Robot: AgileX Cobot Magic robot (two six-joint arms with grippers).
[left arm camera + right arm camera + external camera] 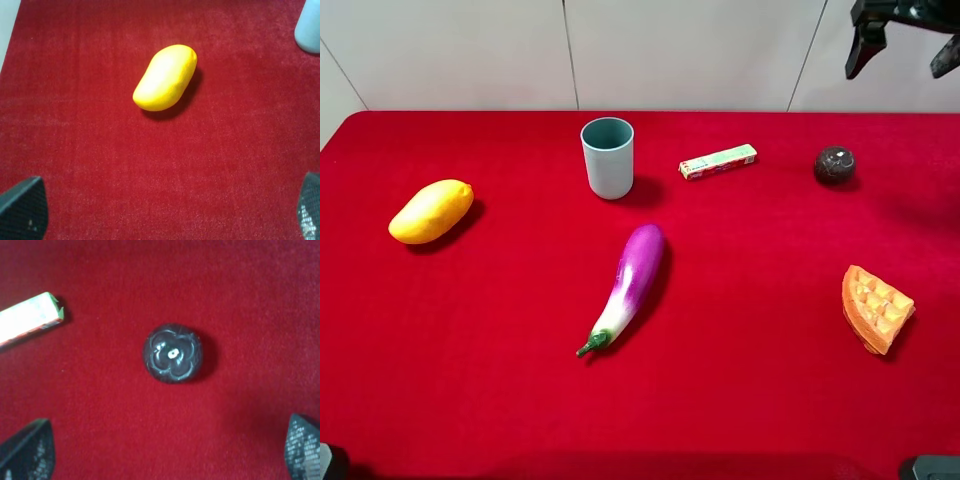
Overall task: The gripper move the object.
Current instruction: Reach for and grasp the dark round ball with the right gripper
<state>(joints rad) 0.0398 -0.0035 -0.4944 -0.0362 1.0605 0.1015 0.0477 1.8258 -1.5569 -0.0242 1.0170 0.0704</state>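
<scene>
Your right gripper (905, 52) hangs spread and empty above the object (834, 164), which rests on the red cloth (740, 380) at the far right. Lower straight down, keeping it centred between the jaws; it likely rolls.

high overview of red table (500, 400), wrist views downward (much nearer)

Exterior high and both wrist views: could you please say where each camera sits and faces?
Exterior high: mounted high, facing down on the red cloth table; open right claw at top right.
Left wrist: on left arm, facing down at the yellow mango; open left claw tips show.
Right wrist: on right arm, above the small dark mottled ball; claw tips show.
Shared: exterior and right wrist show that ball.
</scene>
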